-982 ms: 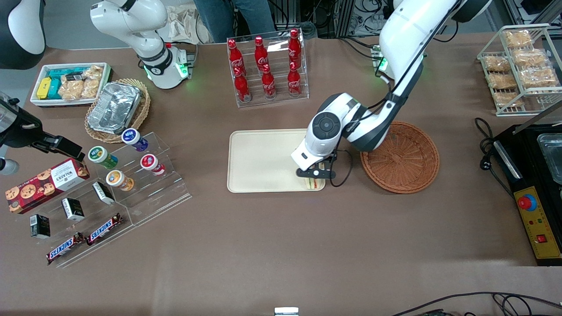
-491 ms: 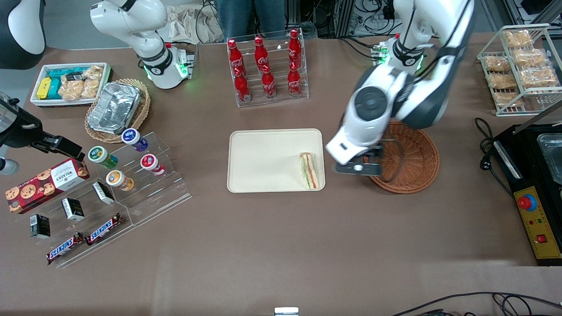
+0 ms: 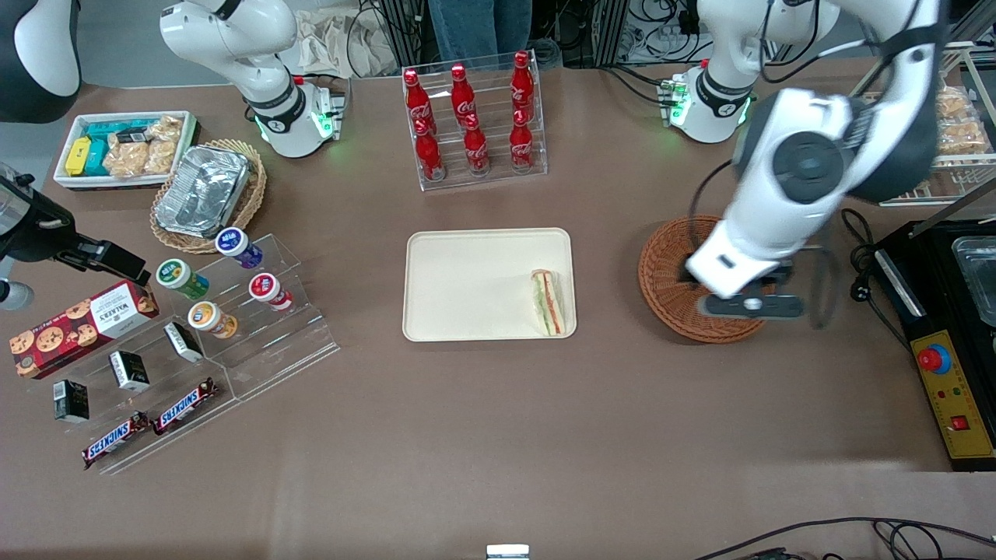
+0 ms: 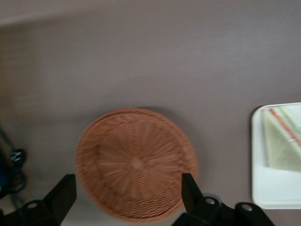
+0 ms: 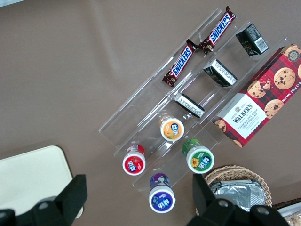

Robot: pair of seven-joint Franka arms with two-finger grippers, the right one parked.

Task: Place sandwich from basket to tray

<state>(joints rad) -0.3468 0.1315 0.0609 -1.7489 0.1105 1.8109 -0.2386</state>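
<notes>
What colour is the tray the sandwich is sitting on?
Cream-beige, plain: the tray, clearest in the front view. The open gripper is above the basket.

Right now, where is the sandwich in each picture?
Front view: the sandwich lies on the tray, at its end toward the basket.
Left wrist view: sandwich on the tray, beside the basket; open pincer above the basket.
Right wrist view: not in it.
Shared landmark: the tray.

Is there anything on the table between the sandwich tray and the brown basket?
No, just bare brown table lies between the tray and the basket, clear in the front view. The open claw hangs above the basket.
</notes>
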